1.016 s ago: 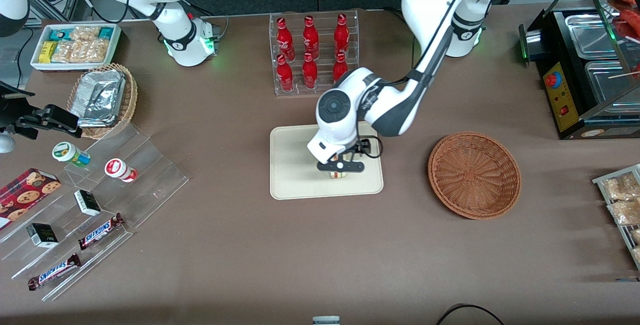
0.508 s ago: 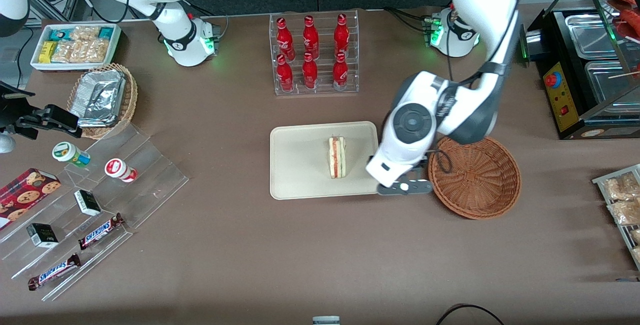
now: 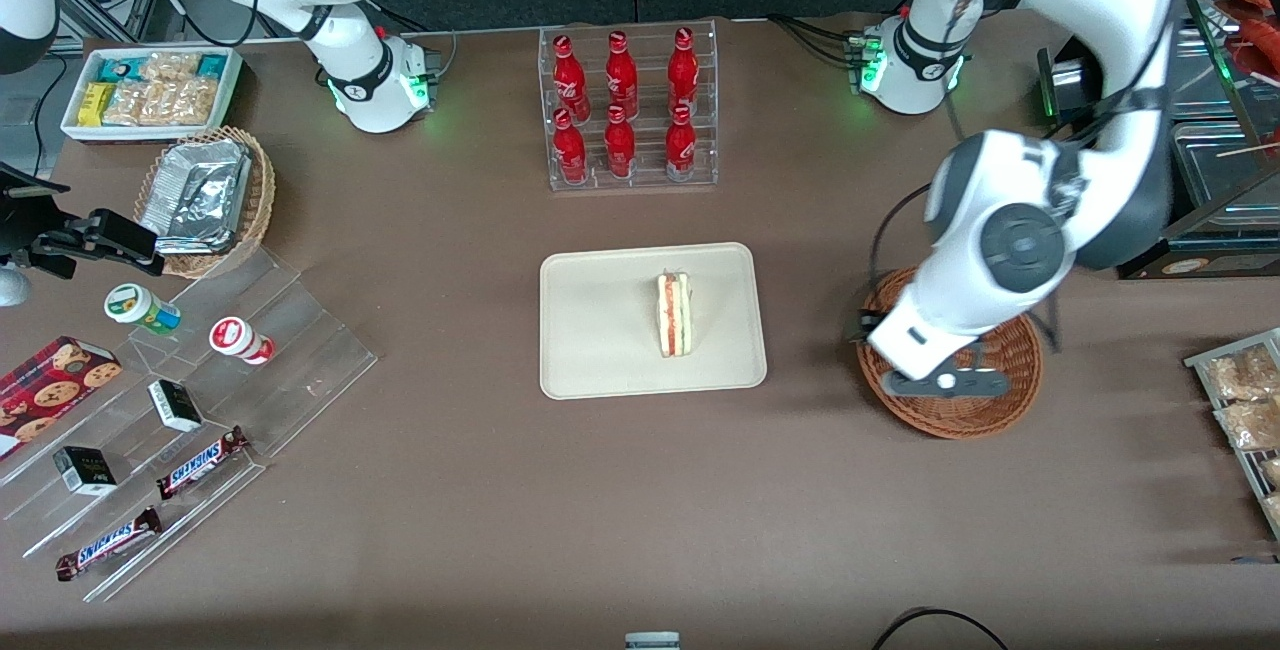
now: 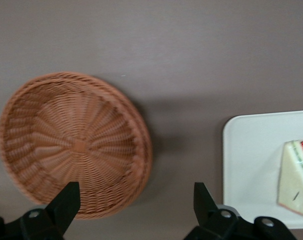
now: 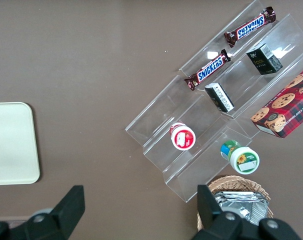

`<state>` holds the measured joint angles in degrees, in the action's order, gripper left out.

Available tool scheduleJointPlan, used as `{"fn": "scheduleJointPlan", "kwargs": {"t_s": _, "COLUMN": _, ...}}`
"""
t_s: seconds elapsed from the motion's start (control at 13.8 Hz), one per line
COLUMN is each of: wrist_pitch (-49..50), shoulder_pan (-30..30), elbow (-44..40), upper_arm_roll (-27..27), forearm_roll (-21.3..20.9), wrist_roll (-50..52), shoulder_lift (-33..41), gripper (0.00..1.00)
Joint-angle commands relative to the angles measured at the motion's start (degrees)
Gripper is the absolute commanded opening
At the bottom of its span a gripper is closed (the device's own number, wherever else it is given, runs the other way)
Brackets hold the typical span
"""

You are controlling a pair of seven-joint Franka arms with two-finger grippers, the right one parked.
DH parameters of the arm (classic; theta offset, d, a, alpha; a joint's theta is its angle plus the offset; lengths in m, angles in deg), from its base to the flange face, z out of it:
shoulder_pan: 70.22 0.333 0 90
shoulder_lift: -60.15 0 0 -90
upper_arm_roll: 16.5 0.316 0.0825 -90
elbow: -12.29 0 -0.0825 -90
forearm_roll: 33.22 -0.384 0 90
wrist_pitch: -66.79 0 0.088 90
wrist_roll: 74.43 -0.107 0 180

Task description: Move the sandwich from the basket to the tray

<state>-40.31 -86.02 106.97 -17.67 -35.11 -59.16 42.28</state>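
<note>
The sandwich, a pale wedge with red and green filling along its cut edge, lies on the cream tray at mid-table. It also shows on the tray in the left wrist view as the sandwich. The reddish-brown wicker basket sits beside the tray, toward the working arm's end, and the basket holds nothing. My left gripper hangs above the basket's edge nearest the tray. The gripper is open with nothing between its fingers.
A clear rack of red bottles stands farther from the camera than the tray. Acrylic steps with snacks, a tan foil-filled basket and a white snack bin lie toward the parked arm's end. A black appliance stands at the working arm's end.
The gripper let go of the sandwich on the tray, then rose and swung sideways from over the tray to above the basket. The sandwich has stayed put.
</note>
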Motion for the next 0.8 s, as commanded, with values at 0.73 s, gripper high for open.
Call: {"fn": "scheduleJointPlan", "kwargs": {"t_s": 0.73, "wrist_pitch": 20.25, "shoulder_pan": 13.68, "elbow": -2.55, "upper_arm_roll": -6.91, "forearm_roll": 1.27, "wrist_roll": -8.14, "shoulder_lift": 13.83, "gripper": 1.0}}
